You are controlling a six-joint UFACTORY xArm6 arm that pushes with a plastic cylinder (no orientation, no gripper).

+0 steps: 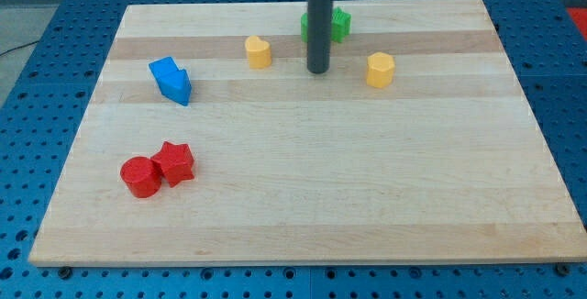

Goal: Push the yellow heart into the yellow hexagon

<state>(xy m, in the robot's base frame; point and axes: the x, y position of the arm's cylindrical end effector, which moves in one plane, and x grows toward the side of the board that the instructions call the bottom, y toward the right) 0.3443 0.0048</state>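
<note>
The yellow heart [259, 51] lies on the wooden board near the view's top, left of centre. The yellow hexagon [380, 69] lies to its right, at about the same height in the view. My tip [318, 70] stands on the board between the two, roughly midway, touching neither. The rod rises straight up from it and hides part of a green block [340, 23] behind it.
A blue block [171, 80] lies at the view's left. A red cylinder [140, 176] and a red star [174, 162] sit touching at the lower left. The wooden board [321, 198] rests on a blue perforated table.
</note>
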